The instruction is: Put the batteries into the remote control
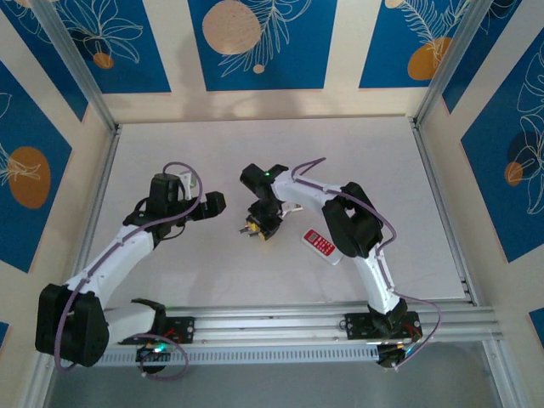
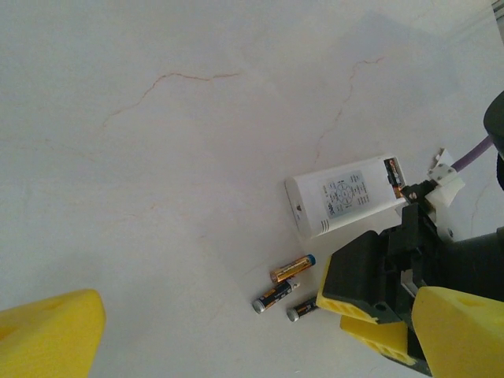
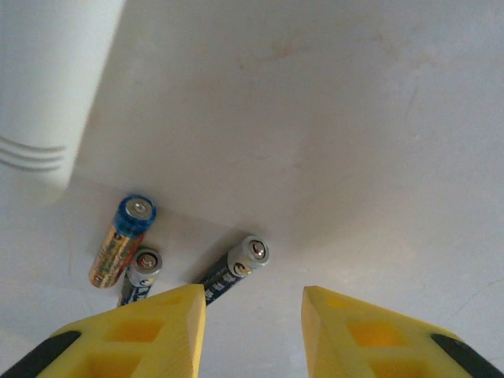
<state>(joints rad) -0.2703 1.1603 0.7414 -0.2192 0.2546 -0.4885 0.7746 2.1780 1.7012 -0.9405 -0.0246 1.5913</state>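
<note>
Remote on desk, batt. bay open w/ one cell inside, three batteries loose just beside it, right end effector part-open over them, left end effector wide open.

Batteries beside remote, seemingly apart

One battery half behind the right gripper — remote blurred, cropped at the corner

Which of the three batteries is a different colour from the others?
The gold battery with the blue end, nearest the white remote; the two dark batteries have silvery ends.
</note>
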